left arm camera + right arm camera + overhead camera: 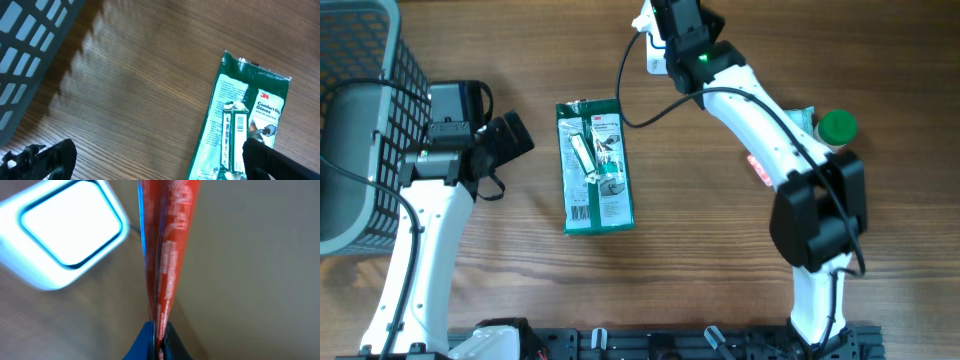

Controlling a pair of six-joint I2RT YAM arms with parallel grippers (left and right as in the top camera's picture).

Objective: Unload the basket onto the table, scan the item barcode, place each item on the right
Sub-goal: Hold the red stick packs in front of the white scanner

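red plastic is filling the middle of the right wrist view: a thin red packet (167, 255) is sticking out edge-on from the right gripper (159, 336), whose jaws are pinching tight on its lower end. the packet is hovering just beside a white scanner (70, 232) with a rounded, glowing window, at the far edge of the wooden table (720, 250). the left gripper (510, 138) is standing wide open, holding nothing, just left of a green glove package (598, 165) that is lying flat, label up. a grey basket (360, 120) is sitting at the far left, and a green-lidded jar (837, 127) is peeking out behind the right arm.
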